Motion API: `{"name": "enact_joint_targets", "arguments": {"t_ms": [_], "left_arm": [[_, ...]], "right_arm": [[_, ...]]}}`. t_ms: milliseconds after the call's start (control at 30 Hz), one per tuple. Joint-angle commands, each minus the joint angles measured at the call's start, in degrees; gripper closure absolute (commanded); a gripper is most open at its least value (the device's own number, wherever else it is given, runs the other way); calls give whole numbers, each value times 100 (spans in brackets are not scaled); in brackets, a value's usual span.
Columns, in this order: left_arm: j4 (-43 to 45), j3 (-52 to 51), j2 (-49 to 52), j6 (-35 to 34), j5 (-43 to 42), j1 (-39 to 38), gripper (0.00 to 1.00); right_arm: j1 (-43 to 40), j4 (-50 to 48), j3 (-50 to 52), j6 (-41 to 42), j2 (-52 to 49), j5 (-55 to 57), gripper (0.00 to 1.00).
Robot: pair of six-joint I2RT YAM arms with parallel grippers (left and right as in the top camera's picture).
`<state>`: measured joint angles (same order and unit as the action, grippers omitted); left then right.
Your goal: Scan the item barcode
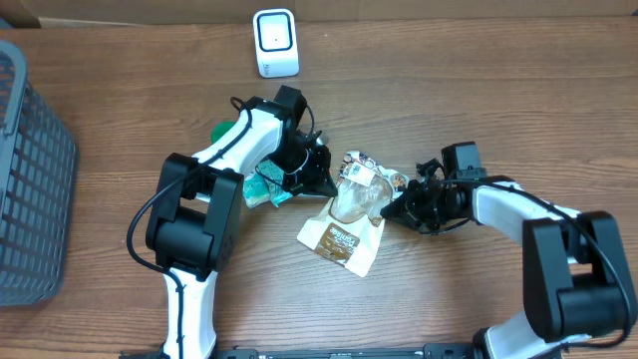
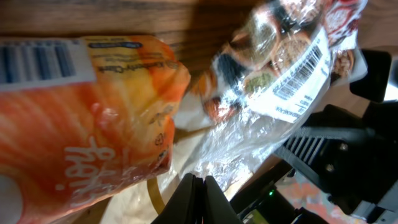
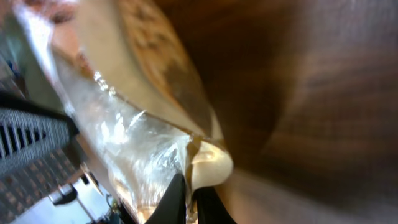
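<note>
A white barcode label with black bars and small print too fine to read is stuck on the clear snack bag, which lies in the middle of the wooden table and has bowls of nuts and spices printed on it. Under it, toward the lower centre of the overhead frame, is a cream pouch with a brown label whose white lettering is too small to make out. The left wrist view shows an orange packet at its left side, with sideways white script and a blue-and-white strip, neither legible. The left gripper sits at the bag's left edge, fingers together; I cannot tell whether they pinch any film. The right gripper is clamped on the bag's right edge. A white scanner stands at top centre, a grey basket fills the left edge, and a teal packet lies partly under the left arm.
</note>
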<state>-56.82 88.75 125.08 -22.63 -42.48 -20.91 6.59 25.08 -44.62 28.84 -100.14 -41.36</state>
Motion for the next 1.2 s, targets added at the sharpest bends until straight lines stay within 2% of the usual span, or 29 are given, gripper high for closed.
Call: {"name": "enact_joint_targets", "arguments": {"t_ms": [0,167,367,467,633,867,900,967,1167], "left_arm": [[-15,-35,125,446,-153,-28,96],[-7,-31,125,949,-192,-79,96],[496,-57,125,953,291,-481,96],[868,-57,125,684,417,-713,96],[1080,-85,125,-254,1314,-927,96],[1220,-431,125,-793,1495,-918,96],[1239,-457,125,-831,1484,-918,96],[1285,-483,125,-835,1443,-918,96],[1381,-503,125,-874,1438,-916,96]], "right_arm": [[22,533,-527,-695,538,101,96],[22,1397,-1047,-1329,656,190,96],[22,1646,-1150,-1502,656,293,96],[20,1711,-1150,-1523,656,295,96],[4,1746,-1150,-1526,656,297,96],[-11,1729,-1174,-1519,656,297,96],[-31,1738,-1172,-1519,656,295,92],[-61,1812,-1172,-1519,654,341,73],[-66,2009,-1078,-1502,647,708,48]]}}
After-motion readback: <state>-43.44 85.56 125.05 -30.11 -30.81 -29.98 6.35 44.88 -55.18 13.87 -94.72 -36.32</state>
